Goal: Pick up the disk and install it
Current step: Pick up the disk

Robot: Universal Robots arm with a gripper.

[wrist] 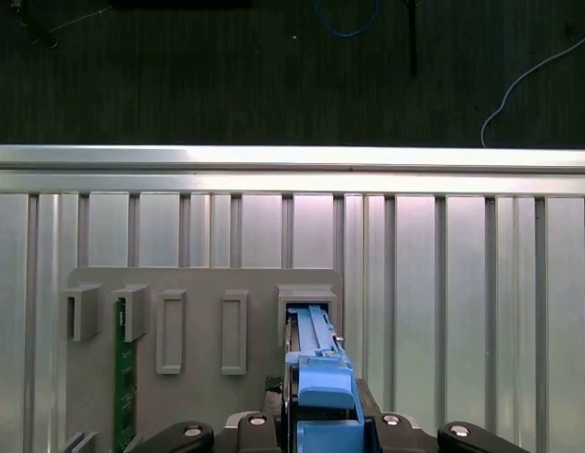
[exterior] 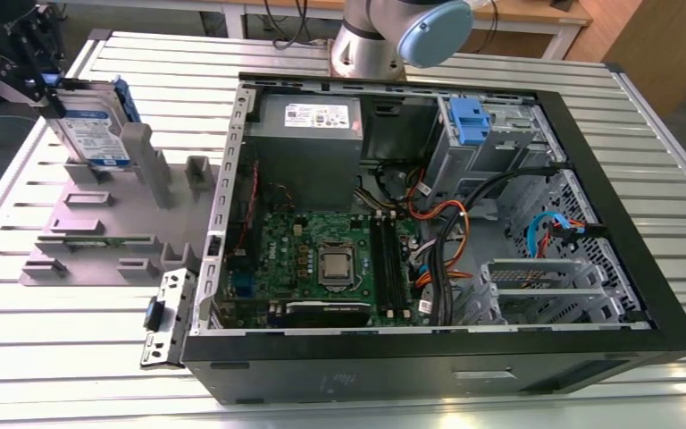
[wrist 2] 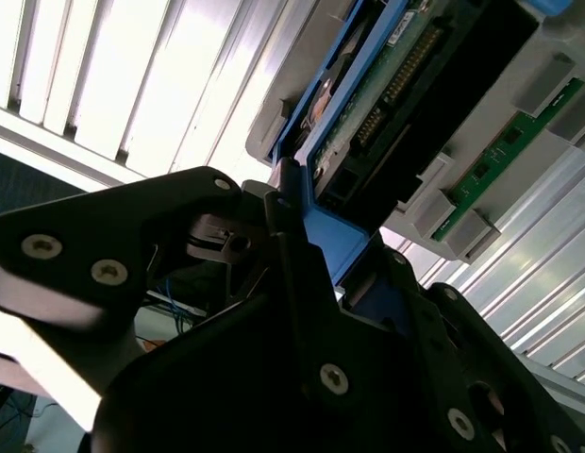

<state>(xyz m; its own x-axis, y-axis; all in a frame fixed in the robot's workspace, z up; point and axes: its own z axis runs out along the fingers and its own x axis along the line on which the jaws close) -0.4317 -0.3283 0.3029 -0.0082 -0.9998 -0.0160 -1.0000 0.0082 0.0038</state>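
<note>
The disk, silver-grey with a white-and-blue label in a blue frame, stands upright in a slot of the grey holder block at the exterior view's left, outside the computer case. My gripper sits on the disk's upper end. In the second wrist view the black fingers press against the blue frame of the disk from both sides. The first wrist view looks down along the disk's blue edge rising from its slot, with the gripper shut on it.
The open computer case lies on the slatted metal table; its drive bay with a blue latch is at the far side beside the power-supply box. A green circuit strip stands in another holder slot. The arm's base rises behind the case.
</note>
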